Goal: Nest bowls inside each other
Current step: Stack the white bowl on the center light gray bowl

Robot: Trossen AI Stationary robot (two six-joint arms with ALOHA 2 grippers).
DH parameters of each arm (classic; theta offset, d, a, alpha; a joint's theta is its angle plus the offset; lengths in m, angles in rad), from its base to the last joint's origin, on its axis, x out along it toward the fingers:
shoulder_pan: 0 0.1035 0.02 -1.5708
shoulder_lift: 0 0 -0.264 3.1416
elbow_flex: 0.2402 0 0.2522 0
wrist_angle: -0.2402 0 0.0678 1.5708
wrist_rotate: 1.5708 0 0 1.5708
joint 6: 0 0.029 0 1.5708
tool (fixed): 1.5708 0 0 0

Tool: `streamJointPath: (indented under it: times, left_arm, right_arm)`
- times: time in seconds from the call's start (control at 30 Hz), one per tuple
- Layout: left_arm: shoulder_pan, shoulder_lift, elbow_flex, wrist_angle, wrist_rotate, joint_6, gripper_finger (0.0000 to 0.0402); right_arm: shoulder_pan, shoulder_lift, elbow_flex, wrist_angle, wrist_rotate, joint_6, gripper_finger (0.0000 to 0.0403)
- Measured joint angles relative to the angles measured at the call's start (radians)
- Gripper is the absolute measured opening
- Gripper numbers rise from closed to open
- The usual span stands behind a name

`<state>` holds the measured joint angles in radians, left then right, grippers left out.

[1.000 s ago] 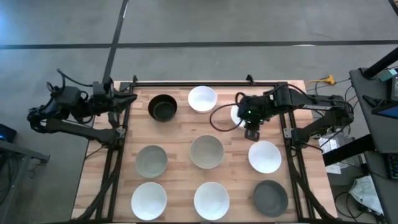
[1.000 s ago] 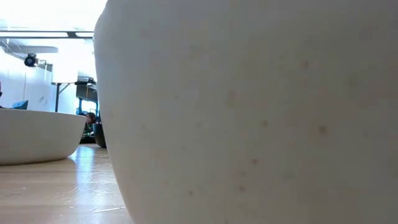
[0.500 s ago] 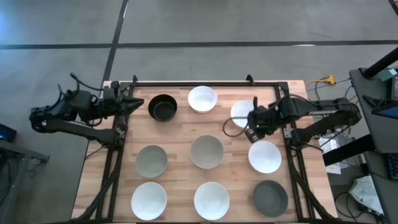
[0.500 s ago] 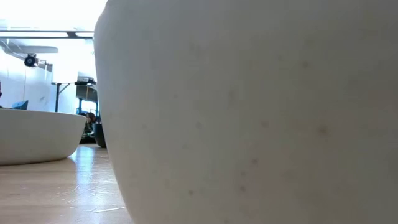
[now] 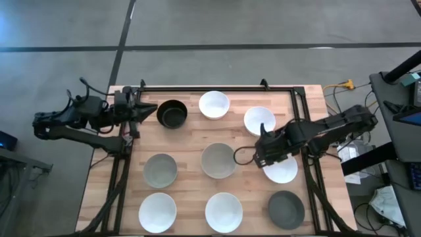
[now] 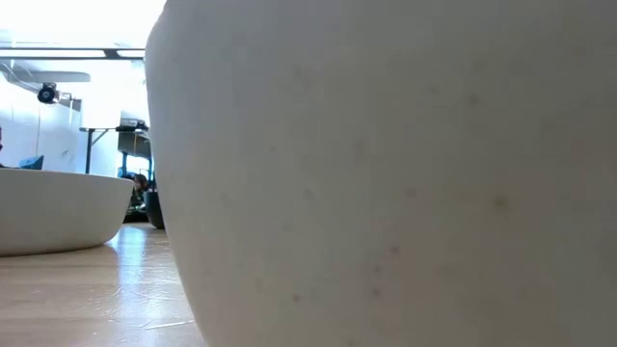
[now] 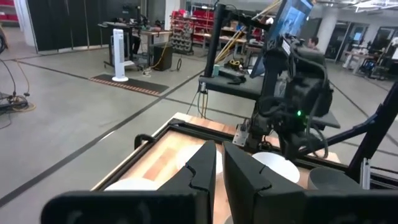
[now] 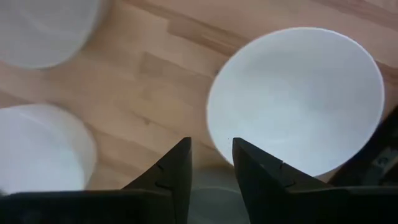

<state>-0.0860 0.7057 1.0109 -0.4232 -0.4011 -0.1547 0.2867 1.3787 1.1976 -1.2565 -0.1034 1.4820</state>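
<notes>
Looking at the high view, I've got nine bowls laid out roughly three by three on the wooden table (image 5: 191,141), none nested yet. Black bowl (image 5: 172,113) sits at 11 o'clock, a white bowl (image 5: 214,104) at 12, another white one (image 5: 259,120) at 1. The middle row has a grey-green bowl (image 5: 160,169) at 9, a second grey-green bowl (image 5: 218,160) dead centre, and a white bowl (image 5: 282,168) at 3. White, white and the dark grey bowl (image 5: 286,209) run along the 6 o'clock edge.

My right gripper (image 5: 258,153) hangs at the 9 o'clock rim of that 3 o'clock white bowl (image 8: 296,99). In the right wrist view its fingers (image 8: 171,171) stand partly apart with nothing between them, and the rim lies just past the tips. My guess is it's lined up to pinch the rim, one finger inside, one out.

Left gripper (image 5: 146,110) waits at the 10 o'clock table edge, beside the black bowl, fingers pressed together and empty in its wrist view.

Room-wise, the bowls are well apart, so there are clear lanes between them. The table frame runs close along the 3 o'clock side, so I'd lift toward centre. The low view is blocked by one white bowl (image 6: 386,173) right at the lens.
</notes>
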Motion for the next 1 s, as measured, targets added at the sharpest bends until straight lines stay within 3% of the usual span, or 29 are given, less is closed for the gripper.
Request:
streamJointPath:
  times: [0.27,0.43,1.0]
  left_arm:
    - [0.000,0.041,0.001,-0.003,0.000,0.006,0.0013]
    - [0.000,0.066,0.010,0.002,0.000,0.006,0.0013]
    - [0.000,0.133,0.021,0.056,0.001,0.013,0.0013]
  right_arm:
    - [0.060,0.098,-0.055,0.047,-0.001,0.060,0.0122]
    - [0.068,0.136,-0.098,0.176,-0.011,0.075,0.0123]
    - [0.067,0.135,-0.235,0.349,-0.012,0.131,0.0123]
